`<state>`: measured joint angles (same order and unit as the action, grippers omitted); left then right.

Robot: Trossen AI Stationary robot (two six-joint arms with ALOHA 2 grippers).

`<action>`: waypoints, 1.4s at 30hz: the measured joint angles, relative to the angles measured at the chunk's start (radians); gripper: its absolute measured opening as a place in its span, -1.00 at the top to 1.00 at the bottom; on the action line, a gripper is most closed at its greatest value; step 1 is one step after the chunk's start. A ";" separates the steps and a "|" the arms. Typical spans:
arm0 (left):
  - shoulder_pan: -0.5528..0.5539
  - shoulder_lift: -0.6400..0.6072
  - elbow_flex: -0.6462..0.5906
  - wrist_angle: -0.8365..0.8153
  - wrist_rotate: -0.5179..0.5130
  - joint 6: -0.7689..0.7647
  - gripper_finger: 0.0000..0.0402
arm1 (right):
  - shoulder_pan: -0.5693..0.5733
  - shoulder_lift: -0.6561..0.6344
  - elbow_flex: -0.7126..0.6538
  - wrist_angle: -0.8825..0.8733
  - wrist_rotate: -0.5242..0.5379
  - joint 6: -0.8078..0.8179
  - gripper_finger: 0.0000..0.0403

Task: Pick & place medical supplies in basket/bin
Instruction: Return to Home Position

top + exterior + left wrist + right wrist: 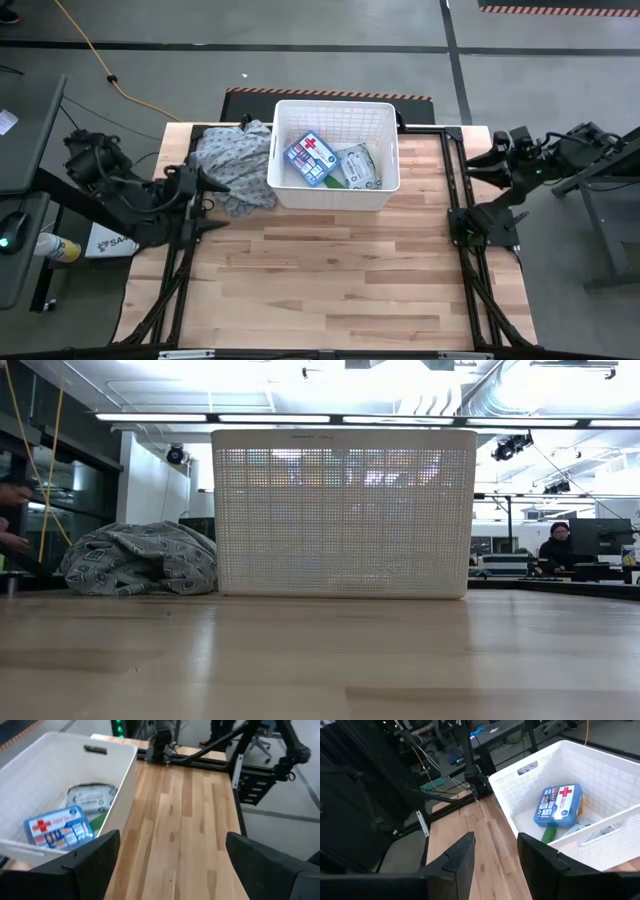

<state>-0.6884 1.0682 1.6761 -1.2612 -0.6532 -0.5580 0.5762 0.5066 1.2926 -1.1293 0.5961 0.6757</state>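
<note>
The medical supplies lie inside the large white slatted plastic basket [335, 198]. The blue flat first-aid box [310, 158] with its red cross sits beside the grey-white soft packet [358, 167]. Left of the basket, beyond the grey-blue patterned cloth heap [237, 165] against its wall, the left gripper [172, 834] hangs empty, fingers wide apart. Right of the basket, the right gripper [496, 835] is empty too, fingers parted. Loading looks finished, so I judge this to be the return to rest, and next each arm needs to fold away from the basket. The wrist views show a green item [548, 834] under the box, while the low view shows only the basket's wall.
</note>
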 joint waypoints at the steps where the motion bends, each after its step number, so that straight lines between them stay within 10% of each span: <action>1: 0.000 -0.022 -0.039 0.019 -0.004 -0.011 -0.98 | 0.000 -0.001 0.000 -0.001 0.001 0.004 0.30; 21: 0.001 -0.593 -0.940 0.697 0.044 0.003 -0.98 | 0.000 -0.006 -0.014 0.034 0.008 -0.062 0.30; 42: 0.001 -0.702 -1.261 1.010 0.078 -0.025 -0.98 | 0.000 -0.380 -0.626 0.606 -0.077 -0.186 0.30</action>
<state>-0.6876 0.3664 0.4155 -0.2516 -0.5755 -0.5830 0.5762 0.1266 0.6668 -0.5233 0.5186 0.4900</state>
